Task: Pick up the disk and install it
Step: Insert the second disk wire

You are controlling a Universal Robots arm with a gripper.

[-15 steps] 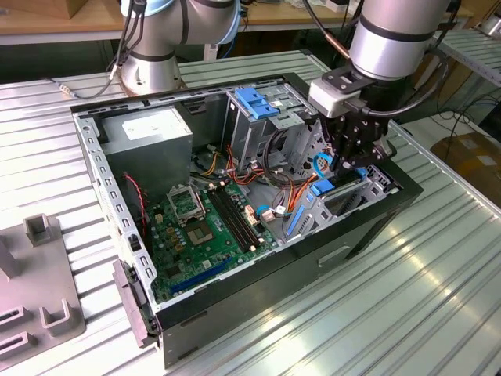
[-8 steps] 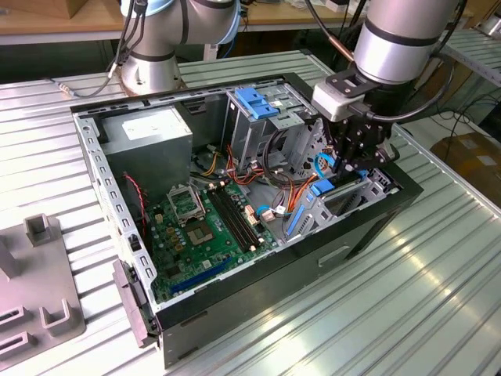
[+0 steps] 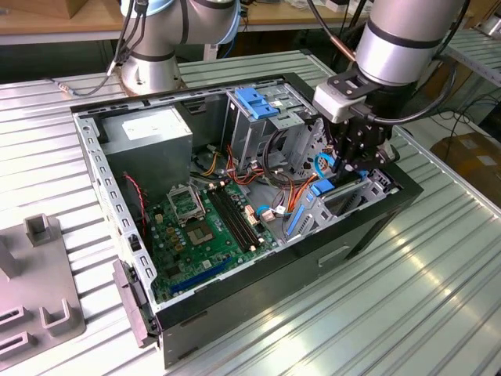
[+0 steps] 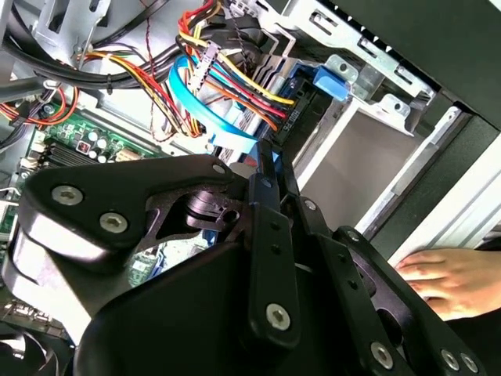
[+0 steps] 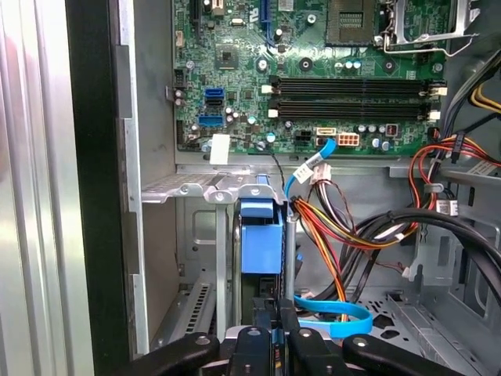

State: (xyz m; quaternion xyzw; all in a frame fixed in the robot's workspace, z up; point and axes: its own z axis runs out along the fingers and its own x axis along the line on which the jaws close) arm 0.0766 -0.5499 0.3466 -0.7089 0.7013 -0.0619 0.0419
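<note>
Robot gripper (image 3: pixel 354 160) sits low inside the open black desktop computer case (image 3: pixel 376 227), at the drive bay near the case's front on the exterior view's right. The flat grey metal disk in its bright blue plastic carrier (image 5: pixel 262 243) stands on edge in the grey metal drive cage (image 5: pixel 196 189), directly below the black fingers (image 5: pixel 266 345), which look pinched nearly together on its upper edge; actual contact is hard to confirm, so grip is a judgement.

Doing this step well, as I judge it: keep the disk square to the cage slot, push straight along the rails, avoid snagging the light-blue flat data cable (image 5: pixel 333 313) and the bundle of red, yellow and orange power wires (image 5: pixel 337 227) just beside it.

View differences: first wrist view gives the carrier lined up in the cage plus the green motherboard (image 5: pixel 313 70) beyond. Second wrist view has the black gripper linkage close up and a person's hand (image 4: pixel 454 278) resting by the case edge. Exterior view gives the whole case on the ribbed metal worktop (image 3: pixel 391 313) and the grey power supply box (image 3: pixel 149 137).
</note>
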